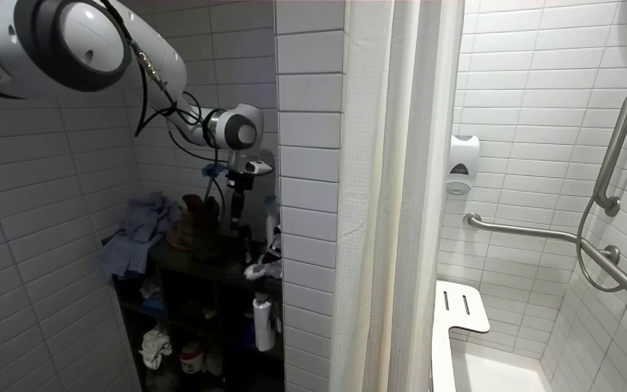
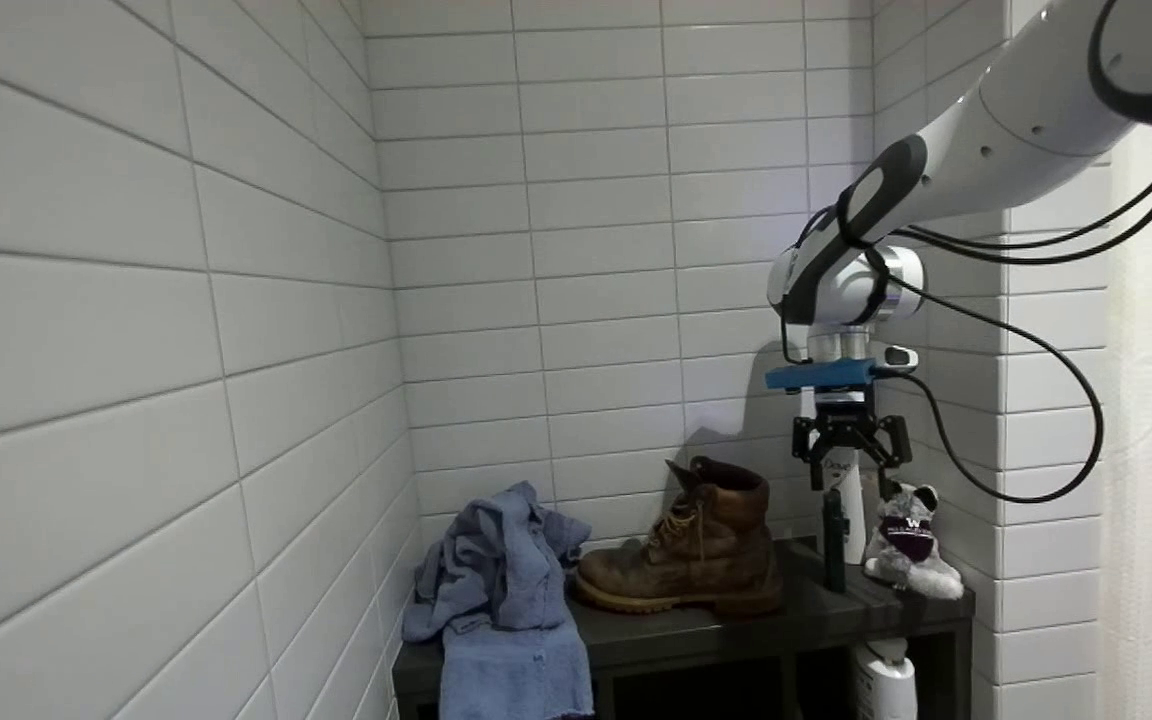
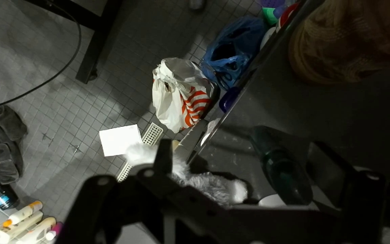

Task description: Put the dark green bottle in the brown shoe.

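The dark green bottle (image 2: pixel 835 548) stands upright on the dark shelf top (image 2: pixel 656 636). Above it my gripper (image 2: pixel 851 486) points down with its fingers spread wide and nothing held. The bottle's top comes up close to the fingertips, on the side toward the shoe. In the wrist view the dark green bottle (image 3: pixel 279 166) shows within the gap of the gripper (image 3: pixel 240 152), nearer the right-hand finger; whether they touch I cannot tell. The brown shoe (image 2: pixel 701 560), a laced high boot, sits upright beside the bottle, its opening facing up. It also appears in an exterior view, the brown shoe (image 1: pixel 196 226) very dim.
Close behind the bottle rises a white Dove bottle (image 2: pixel 851 525). A grey plush toy (image 2: pixel 908 545) sits beside it, near the tiled wall corner (image 2: pixel 956 420). A blue-grey cloth (image 2: pixel 516 580) drapes over the shelf's far end. Tiled wall stands behind the shelf.
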Controlling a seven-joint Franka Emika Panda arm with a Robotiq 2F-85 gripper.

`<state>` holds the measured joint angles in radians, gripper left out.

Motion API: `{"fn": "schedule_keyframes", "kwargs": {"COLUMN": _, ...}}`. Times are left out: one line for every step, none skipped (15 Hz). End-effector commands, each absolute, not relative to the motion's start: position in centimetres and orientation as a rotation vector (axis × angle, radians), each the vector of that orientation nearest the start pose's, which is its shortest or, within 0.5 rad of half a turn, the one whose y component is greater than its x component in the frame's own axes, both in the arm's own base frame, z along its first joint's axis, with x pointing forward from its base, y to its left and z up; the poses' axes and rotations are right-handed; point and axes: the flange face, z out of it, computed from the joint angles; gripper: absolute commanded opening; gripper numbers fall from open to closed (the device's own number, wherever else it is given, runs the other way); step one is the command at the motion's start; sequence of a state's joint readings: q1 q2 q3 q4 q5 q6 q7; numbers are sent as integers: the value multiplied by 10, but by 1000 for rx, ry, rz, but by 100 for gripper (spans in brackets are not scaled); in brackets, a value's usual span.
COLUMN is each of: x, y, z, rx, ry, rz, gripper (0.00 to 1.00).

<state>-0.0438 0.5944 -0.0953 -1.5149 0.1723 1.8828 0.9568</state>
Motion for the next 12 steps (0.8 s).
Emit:
{"fn": "schedule_keyframes", "kwargs": {"x": 684, "y": -70, "z": 299, "rx": -2614, "ry": 1697, "rz": 403, "gripper": 100}}
{"fn": "schedule_keyframes", "kwargs": {"x": 684, "y": -69, "z": 299, "rx": -2616, "ry": 1695, "rz": 405, "gripper": 100}}
{"fn": "schedule_keyframes", "kwargs": {"x": 685, "y": -68, "z": 298, "rx": -2616, "ry": 1693, "rz": 407, "gripper": 100}}
{"fn": "schedule_keyframes", "kwargs": {"x": 686, "y": -67, "z": 298, "rx": -2617, "ry": 1691, "rz": 407, "gripper": 100}}
{"fn": "schedule_keyframes", "kwargs": {"x": 687, "y": -67, "z": 298, "rx": -2617, "ry": 1689, "rz": 407, "gripper": 100}}
{"fn": "schedule_keyframes", "kwargs": {"x": 687, "y": -66, "z": 298, "rx": -2617, "ry": 1687, "rz": 407, "gripper": 100}}
{"fn": "schedule_keyframes", "kwargs": {"x": 688, "y": -66, "z": 298, "rx": -2615, "ry": 1686, "rz": 408, "gripper": 100}}
{"fn": "schedule_keyframes", "kwargs": {"x": 689, "y": -66, "z": 298, "rx": -2614, "ry": 1686, "rz": 410, "gripper": 100}}
{"fn": "schedule_keyframes", "kwargs": {"x": 690, "y": -66, "z": 297, "rx": -2612, "ry": 1685, "rz": 413, "gripper": 100}}
{"fn": "schedule_keyframes", "kwargs": {"x": 692, "y": -67, "z": 296, "rx": -2610, "ry": 1688, "rz": 415, "gripper": 100}}
{"fn": "schedule_keyframes", "kwargs": {"x": 693, "y": -67, "z": 294, "rx": -2608, "ry": 1691, "rz": 418, "gripper": 100}}
{"fn": "schedule_keyframes", "kwargs": {"x": 694, "y": -67, "z": 293, "rx": -2605, "ry": 1695, "rz": 419, "gripper": 100}}
